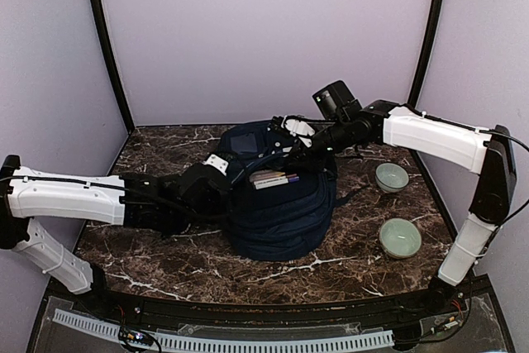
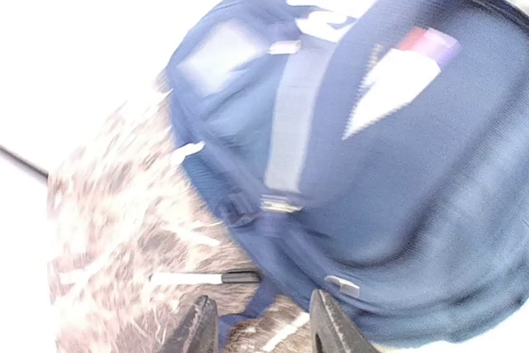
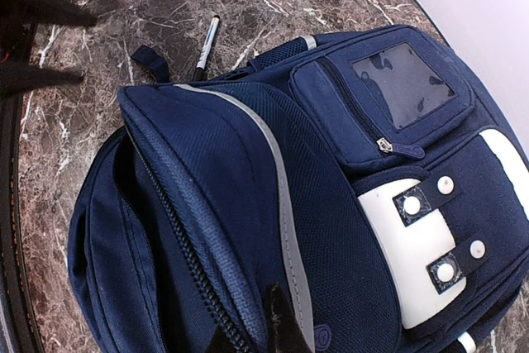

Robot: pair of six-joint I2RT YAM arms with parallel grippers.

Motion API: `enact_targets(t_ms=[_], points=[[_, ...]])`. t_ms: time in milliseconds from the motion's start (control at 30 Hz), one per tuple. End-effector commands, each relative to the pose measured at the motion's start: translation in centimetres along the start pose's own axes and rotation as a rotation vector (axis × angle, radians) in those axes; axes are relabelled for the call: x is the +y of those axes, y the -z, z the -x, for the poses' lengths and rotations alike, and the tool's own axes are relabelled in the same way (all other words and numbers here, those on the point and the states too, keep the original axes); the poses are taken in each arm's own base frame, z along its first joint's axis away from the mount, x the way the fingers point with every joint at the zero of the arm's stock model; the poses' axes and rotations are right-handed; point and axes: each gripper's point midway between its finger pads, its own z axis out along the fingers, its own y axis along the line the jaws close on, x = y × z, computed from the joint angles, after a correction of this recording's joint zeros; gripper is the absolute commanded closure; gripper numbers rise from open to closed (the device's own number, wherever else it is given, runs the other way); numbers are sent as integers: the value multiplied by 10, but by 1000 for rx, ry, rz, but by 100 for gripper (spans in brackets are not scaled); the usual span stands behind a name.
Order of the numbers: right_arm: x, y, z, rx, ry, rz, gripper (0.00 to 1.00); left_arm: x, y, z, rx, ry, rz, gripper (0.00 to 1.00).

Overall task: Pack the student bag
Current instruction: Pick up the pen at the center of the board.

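Observation:
The student bag [image 1: 281,208] is a navy backpack lying mid-table, with a white buckled patch [image 3: 413,245] and a clear-window pocket [image 3: 401,80]. My right gripper [image 3: 266,332] is shut on the flap edge beside the main zipper [image 3: 178,237], holding the compartment agape. White items with purple and red ends [image 1: 274,178] show at the opening. My left gripper [image 2: 263,332] is open at the bag's left side, above a blue strap loop on the table, gripping nothing. A black-capped white marker [image 2: 198,277] lies on the marble next to the bag [image 2: 397,171].
Two pale green bowls [image 1: 392,176] [image 1: 400,237] stand to the right of the bag. The marker [image 3: 207,39] lies by the bag's left side, near my left gripper's dark fingers [image 3: 41,6]. Grey walls close off the brown marble table [image 1: 165,245] on three sides.

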Motion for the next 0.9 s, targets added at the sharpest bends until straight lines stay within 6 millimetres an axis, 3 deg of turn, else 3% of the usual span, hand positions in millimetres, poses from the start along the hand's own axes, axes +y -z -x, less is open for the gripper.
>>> enact_targets(t_ms=[0, 133, 200, 267, 400, 500, 633, 867], points=[[-2, 1, 15, -60, 30, -5, 100, 48, -14, -8, 53, 337, 52, 61], [-2, 2, 16, -61, 33, -10, 100, 73, -32, -24, 139, 540, 81, 62], [-2, 2, 15, -61, 34, -12, 100, 83, -39, -34, 189, 665, 100, 51], [-2, 2, 14, -59, 34, -13, 100, 92, -44, -41, 224, 795, 118, 48], [-1, 4, 15, -63, 38, -14, 100, 107, -45, -49, 253, 1068, 211, 50], [-1, 5, 16, -66, 38, -13, 100, 115, -46, -55, 333, 1179, 300, 54], [0, 5, 15, -65, 39, -9, 100, 116, -54, -59, 419, 1226, 361, 57], [0, 9, 18, -76, 46, -19, 100, 105, -74, -87, 578, 1351, 371, 61]])
